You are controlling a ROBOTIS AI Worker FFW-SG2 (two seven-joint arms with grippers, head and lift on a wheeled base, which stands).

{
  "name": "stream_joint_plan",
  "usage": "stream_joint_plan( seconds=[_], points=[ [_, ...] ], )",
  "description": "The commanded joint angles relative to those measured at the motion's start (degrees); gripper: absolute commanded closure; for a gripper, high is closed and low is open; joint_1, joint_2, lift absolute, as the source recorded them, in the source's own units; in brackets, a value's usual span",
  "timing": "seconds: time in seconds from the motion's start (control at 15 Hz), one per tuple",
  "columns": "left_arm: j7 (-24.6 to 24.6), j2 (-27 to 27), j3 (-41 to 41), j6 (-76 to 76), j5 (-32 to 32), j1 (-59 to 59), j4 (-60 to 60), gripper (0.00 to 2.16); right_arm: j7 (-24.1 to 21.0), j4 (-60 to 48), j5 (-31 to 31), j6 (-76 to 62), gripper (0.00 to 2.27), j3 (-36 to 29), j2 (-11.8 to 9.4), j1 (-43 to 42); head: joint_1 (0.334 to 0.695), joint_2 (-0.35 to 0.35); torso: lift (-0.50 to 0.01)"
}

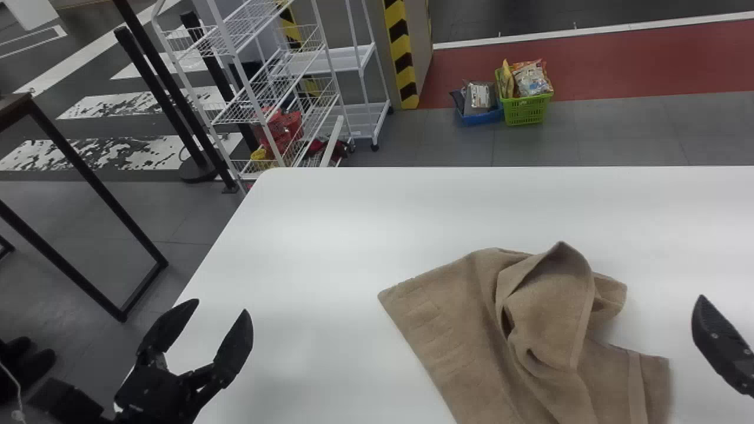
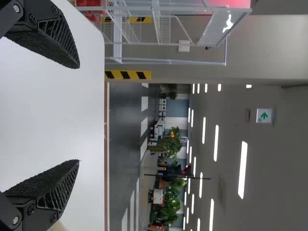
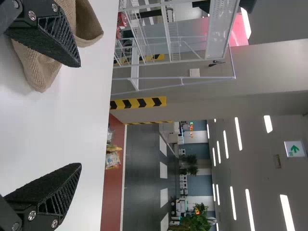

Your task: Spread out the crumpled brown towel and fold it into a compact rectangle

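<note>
Head view: see the brown towel (image 1: 436,330) crumpled on the worktop (image 1: 294,253), over towards the right, piled up in the middle with a flatter flap on the left. Looks dropped in a loose heap rather than laid out, so call it the spreading step, with all the folding left to do. See the left gripper (image 1: 219,309) near the worktop's left edge, fingers well apart, holding nothing. Find the right gripper (image 3: 80,115) off the towel's right side, also spread wide and empty. Probably set up like that to get at the cloth from both sides. Would go for the raised fold and flat left corner first, then pull gently outward. Watch out for pinching two layers together and dragging the whole bundle.
</note>
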Motion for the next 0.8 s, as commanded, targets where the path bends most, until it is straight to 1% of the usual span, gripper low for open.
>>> stream_joint_plan(
  seconds=[0.0, 0.73],
  points=[
    [-0.08, -0.15, 0.0, 0.0, 0.02, 0.07, 0.06, 0.12, 0.06, 0.07, 0.0, 0.0, 0.07, 0.0, 0.05, 0.0, 0.695, 0.319, -0.127],
    [-0.17, -0.15, 0.0, 0.0, 0.28, -0.02, 0.32, 0.12, 0.5, 1.3, 0.61, 0.0, 0.08, 0.26, 0.05, -0.17, 0.695, 0.32, -0.127]
  ],
)
